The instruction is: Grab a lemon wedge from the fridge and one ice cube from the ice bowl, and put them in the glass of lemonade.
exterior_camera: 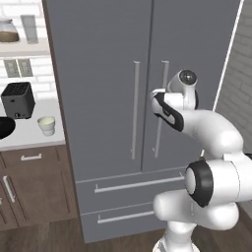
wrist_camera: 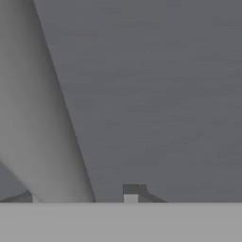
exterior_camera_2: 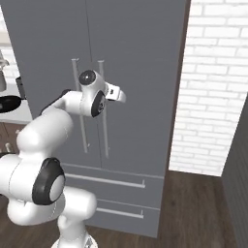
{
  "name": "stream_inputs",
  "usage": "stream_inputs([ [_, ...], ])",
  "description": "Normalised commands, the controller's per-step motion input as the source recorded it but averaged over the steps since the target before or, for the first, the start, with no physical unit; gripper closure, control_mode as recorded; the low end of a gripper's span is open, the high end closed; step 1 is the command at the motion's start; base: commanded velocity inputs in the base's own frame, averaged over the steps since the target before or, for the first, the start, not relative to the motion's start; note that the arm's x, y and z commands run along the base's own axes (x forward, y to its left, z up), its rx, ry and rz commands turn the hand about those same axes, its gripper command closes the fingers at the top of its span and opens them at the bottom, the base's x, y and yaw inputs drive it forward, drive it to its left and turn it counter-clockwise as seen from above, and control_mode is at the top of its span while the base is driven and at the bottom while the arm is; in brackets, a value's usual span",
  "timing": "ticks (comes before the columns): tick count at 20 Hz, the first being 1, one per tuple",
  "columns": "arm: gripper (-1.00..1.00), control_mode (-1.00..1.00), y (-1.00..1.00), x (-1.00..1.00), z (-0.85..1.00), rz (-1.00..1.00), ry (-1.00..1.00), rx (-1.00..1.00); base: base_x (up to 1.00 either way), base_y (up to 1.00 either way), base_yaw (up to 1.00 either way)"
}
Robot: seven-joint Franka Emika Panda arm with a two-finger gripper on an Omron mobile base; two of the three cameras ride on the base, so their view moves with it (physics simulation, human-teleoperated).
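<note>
1. You are facing the fridge (exterior_camera: 103, 98). It is tall and grey, with two doors, two long vertical handles flanking the centre seam, and two wide drawers (exterior_camera: 118, 199) at 6 o'clock, each with one bar handle.
2. A white brick wall (exterior_camera_2: 213, 87) stands at 3 o'clock of the fridge.
3. The tabletop (exterior_camera: 29, 140) lies at 9 o'clock of the fridge, above brown cabinets (exterior_camera: 39, 189). Over it, a shelf (exterior_camera: 24, 48) carries one lidded jar (exterior_camera: 7, 30) and one tall clear tumbler (exterior_camera: 29, 28).
4. One black toaster (exterior_camera: 18, 100) sits on the tabletop against the wall, with two wall plates (exterior_camera: 18, 67) at its 12 o'clock.
5. The ice bowl (exterior_camera: 5, 127) is glossy black and cut off by the left edge of the left base view. It sits at 7 o'clock of the toaster.
6. The glass of lemonade (exterior_camera: 47, 125) is a single short whitish cup. It stands at 3 o'clock of the ice bowl and 5 o'clock of the toaster, near the fridge's side.
7. The right door's handle (wrist_camera: 38, 118) fills the left of the hand view as a pale, slanted bar.
8. Your end effector (wrist_camera: 80, 194) is at that handle, about halfway up the door. Its fingertips (wrist_camera: 130, 191) stand partly apart with the handle between them. There is a visible gap on one side, so the handle is straddled but not clamped.
</note>
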Motion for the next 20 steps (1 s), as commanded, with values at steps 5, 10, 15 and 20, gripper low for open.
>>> stream_inputs([
  [5,1.00,-1.00,-1.00,-0.73,0.17,-0.05,0.00,0.02,0.00,0.00,0.00],
  [10,1.00,-1.00,-1.00,-0.93,0.16,-0.07,0.00,0.05,0.00,0.00,0.00],
  [15,1.00,-1.00,-1.00,-0.92,0.17,-0.09,0.00,0.08,0.00,0.00,0.00],
  [20,1.00,-1.00,-1.00,-0.84,0.18,-0.14,0.00,0.11,0.00,0.00,0.00],
])
